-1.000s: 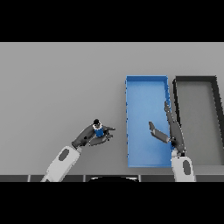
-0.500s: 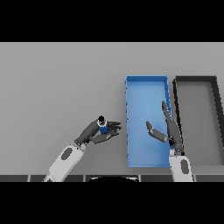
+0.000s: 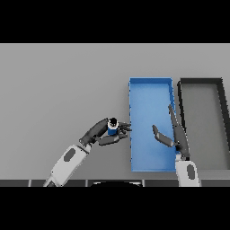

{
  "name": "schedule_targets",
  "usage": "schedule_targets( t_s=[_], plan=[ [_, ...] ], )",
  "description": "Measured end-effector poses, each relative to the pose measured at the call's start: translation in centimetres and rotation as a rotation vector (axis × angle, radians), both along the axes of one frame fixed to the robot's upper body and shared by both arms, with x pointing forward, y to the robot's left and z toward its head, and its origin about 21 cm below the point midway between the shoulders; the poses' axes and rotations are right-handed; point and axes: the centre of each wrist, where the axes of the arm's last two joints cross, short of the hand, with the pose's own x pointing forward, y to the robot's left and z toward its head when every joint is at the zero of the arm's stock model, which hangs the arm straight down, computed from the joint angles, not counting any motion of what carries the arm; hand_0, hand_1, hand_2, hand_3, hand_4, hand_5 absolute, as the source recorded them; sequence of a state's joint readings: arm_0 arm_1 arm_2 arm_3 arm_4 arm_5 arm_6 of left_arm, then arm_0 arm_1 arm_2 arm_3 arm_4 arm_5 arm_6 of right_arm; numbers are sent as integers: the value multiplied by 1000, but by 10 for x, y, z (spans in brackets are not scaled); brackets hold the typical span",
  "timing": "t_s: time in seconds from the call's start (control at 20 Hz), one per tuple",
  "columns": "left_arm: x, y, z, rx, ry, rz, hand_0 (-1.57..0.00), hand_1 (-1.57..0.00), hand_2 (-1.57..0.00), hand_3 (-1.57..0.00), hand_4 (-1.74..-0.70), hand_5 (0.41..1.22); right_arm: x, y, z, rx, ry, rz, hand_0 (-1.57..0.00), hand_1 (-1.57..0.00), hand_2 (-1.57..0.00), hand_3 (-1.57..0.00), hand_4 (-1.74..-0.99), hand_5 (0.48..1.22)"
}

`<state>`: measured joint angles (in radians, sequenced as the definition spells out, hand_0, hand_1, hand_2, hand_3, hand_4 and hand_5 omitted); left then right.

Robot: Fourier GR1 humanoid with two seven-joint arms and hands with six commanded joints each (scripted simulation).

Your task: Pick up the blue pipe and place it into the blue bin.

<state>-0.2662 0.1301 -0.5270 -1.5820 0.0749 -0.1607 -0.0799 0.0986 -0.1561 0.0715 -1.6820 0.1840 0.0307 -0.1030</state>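
Observation:
My left hand (image 3: 99,133) is shut on the blue pipe (image 3: 112,127), a short blue piece with a dark end, held just left of the blue bin (image 3: 150,90). The pipe is close to the bin's left wall but outside it. The bin is a long blue tray lying right of the table's middle. My right hand (image 3: 174,134) is open over the bin's lower right part, fingers straight and thumb spread, holding nothing.
A dark grey bin (image 3: 200,83) of the same shape stands right beside the blue bin, against its right wall. The grey table (image 3: 58,85) stretches out to the left and behind.
My left hand has carried the blue pipe to the right, up to the blue bin's left wall. The right hand has stayed in about the same place over the bin.

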Motion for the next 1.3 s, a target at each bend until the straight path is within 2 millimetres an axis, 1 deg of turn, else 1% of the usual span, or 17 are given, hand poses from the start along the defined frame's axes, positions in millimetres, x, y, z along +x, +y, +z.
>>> schedule_targets(
  t_s=[0.05, 0.1, 0.2, 0.3, 0.35, 0.45, 0.5, 0.6, 0.65, 0.7, 0.75, 0.85, 0.95, 1.05, 1.1, 1.25, 1.3],
  plan=[
    [0, 0, 1, 2, 7, -8, -1567, -1568, -1568, -1568, -1466, 1220, 3, 0, 2, -3, -4, -6, 1, 1, 1, 1, -1145, 643],
    [-2, -2, -2, 13, 14, -6, -1568, -1569, -1569, -1569, -1466, 1220, -3, 4, 0, 1, -15, -19, 1, 1, 1, 1, -1141, 643],
    [-3, -4, -6, 2, 12, -10, -1569, -1569, -1570, -1570, -1466, 1220, -26, 17, -6, 14, -30, -91, 1, 1, 1, 1, -1138, 643],
    [-3, -4, -2, -6, 0, -5, -1570, -1570, -1570, -1570, -1466, 1220, -54, 32, -12, 27, -32, -199, 1, 1, 1, 1, -1188, 643],
    [-1, -1, -3, 3, 8, -5, -1570, -1570, -1570, -1570, -1466, 1220, -68, 41, -14, 32, -23, -263, 1, 1, 1, 1, -1191, 642],
    [-1, 0, -2, 2, -1, -11, -1570, -1570, -1571, -1571, -1467, 1220, -81, 49, -12, 32, -36, -323, 1, 1, -20, 1, -1187, 642],
    [-3, -3, -4, -2, 6, -19, -1571, -1571, -1571, -1571, -1467, 1221, -84, 48, -6, 33, -64, -329, 1, -2, -41, 1, -1195, 648],
    [-4, -3, -4, 7, 4, -17, -1571, -1571, -1571, -1571, -1467, 1221, -84, 47, 6, 180, -127, -227, 1, -22, -89, -1, -1202, 624],
    [-3, -3, 1, -4, -1, -18, -1571, -1571, -1571, -1571, -1467, 1221, -83, 46, 18, 240, -136, -158, 1, -25, -106, -1, -1209, 609],
    [-5, -6, 1, 2, -3, -24, -1571, -1571, -1571, -1571, -1467, 1221, -84, 44, 26, 259, -122, -97, 1, -29, -120, -1, -1215, 607],
    [-3, -6, 2, 4, 4, -19, -1571, -1571, -1571, -1571, -1467, 1221, -79, 40, 41, 269, -119, -28, 1, -23, -118, -1, -1224, 600],
    [0, -2, 4, 1, 5, -16, -1571, -1571, -1571, -1571, -1467, 1221, -69, 39, 52, 266, -14, 73, 1, -14, -111, 0, -1237, 577],
    [-1, -6, 2, 9, 8, -28, -1571, -1571, -1571, -1571, -1467, 1221, -54, 43, 66, 240, 28, 178, 1, -9, -104, 0, -1255, 560],
    [-2, -7, 0, 21, 2, -28, -1571, -1571, -1571, -1571, -1467, 1221, -43, 52, 82, 195, 32, 250, 1, -5, -90, 1, -1270, 558],
    [-3, -2, 1, 20, -2, -24, -1571, -1571, -1571, -1571, -1467, 1221, -38, 52, 90, 156, 33, 273, 1, -4, -81, 1, -1281, 558],
    [-1, -3, -1, 39, 0, -26, -1571, -1571, -1571, -1571, -1467, 1221, -24, 73, 112, 108, 17, 393, 1, -2, -44, 1, -1298, 559],
    [-1, -4, -2, 28, -3, -28, -1571, -1571, -1571, -1571, -1467, 1221, -20, 76, 117, 87, 2, 418, 1, -1, -42, 1, -1302, 559]
  ],
)
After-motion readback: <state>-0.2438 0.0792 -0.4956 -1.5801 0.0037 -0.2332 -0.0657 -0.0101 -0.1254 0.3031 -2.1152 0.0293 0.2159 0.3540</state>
